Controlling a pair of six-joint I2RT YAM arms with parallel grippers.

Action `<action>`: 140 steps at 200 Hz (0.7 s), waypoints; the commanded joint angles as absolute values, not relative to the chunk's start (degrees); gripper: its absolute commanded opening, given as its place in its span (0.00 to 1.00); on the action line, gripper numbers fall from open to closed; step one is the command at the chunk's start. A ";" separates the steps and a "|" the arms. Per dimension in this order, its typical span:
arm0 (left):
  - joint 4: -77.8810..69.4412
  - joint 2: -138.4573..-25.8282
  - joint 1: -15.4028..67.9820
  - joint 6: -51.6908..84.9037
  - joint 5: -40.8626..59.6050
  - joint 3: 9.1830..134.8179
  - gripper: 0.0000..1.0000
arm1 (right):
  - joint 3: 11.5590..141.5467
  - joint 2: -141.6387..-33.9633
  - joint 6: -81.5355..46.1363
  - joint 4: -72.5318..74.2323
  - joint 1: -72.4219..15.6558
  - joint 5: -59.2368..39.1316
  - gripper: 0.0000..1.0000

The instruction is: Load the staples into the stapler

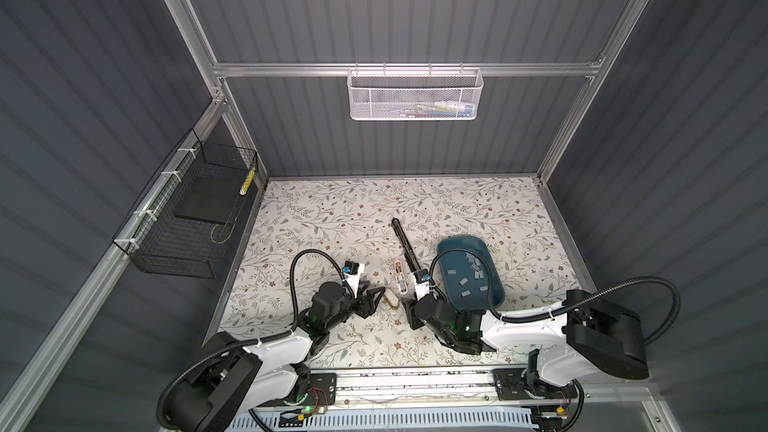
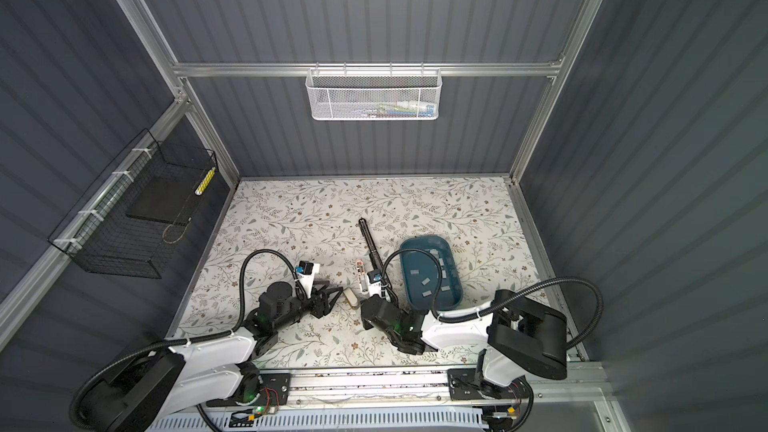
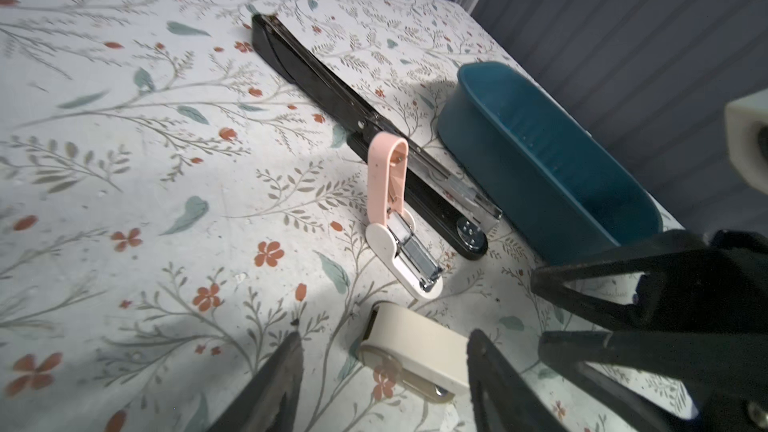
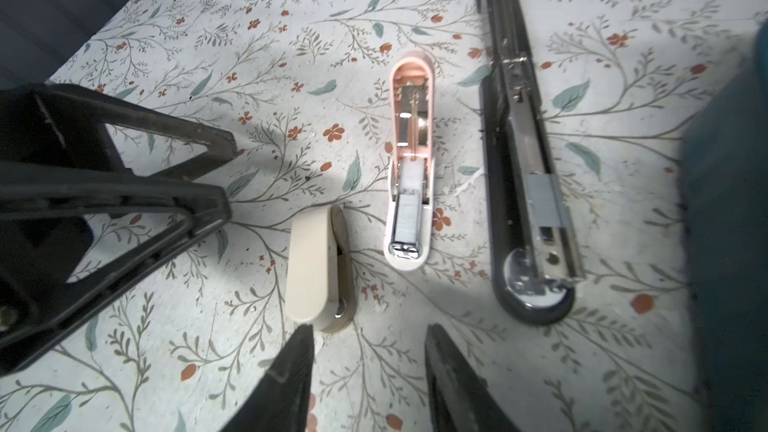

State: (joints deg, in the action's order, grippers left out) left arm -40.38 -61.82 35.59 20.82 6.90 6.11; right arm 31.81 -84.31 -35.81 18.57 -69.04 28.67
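Note:
Several grey staples (image 1: 473, 268) lie loose in a blue tray (image 1: 441, 248). A pink and white stapler (image 4: 409, 160) lies hinged open on the table, with a strip of staples (image 4: 407, 218) in its channel. A closed beige stapler (image 3: 419, 351) stands upright between the fingers of my left gripper (image 3: 386, 338), which is open and does not touch it. My right gripper (image 4: 370, 328) is open and empty, just short of the beige stapler (image 4: 309, 259) and the pink one. In a top view both grippers meet near the beige stapler (image 1: 391, 299).
A long black stapler (image 4: 523, 160) lies open between the pink stapler and the tray (image 3: 540, 168). A black wire basket (image 1: 183, 218) hangs on the left wall and a white mesh basket (image 1: 415, 95) on the back rail.

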 commanded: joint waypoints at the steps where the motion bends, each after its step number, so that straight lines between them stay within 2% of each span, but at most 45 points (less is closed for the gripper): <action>1: -35.27 -56.94 35.83 21.67 1.69 4.26 0.71 | 31.43 -85.32 -36.64 13.89 -69.22 31.41 0.42; 20: -33.96 -54.34 35.86 22.39 0.46 3.75 0.81 | 33.04 -88.97 -37.17 13.93 -69.19 30.28 0.37; 37: -33.25 -53.53 35.86 22.92 -0.20 3.83 0.99 | 34.65 -92.22 -37.33 14.12 -69.16 29.05 0.34; 74: -25.11 -53.78 35.84 28.50 -6.81 7.73 1.00 | 36.54 -96.81 -38.32 14.82 -69.00 28.09 0.34; 140: -18.37 -53.62 35.82 29.01 -9.78 11.26 1.00 | 39.65 -100.44 -37.65 14.27 -68.85 25.62 0.35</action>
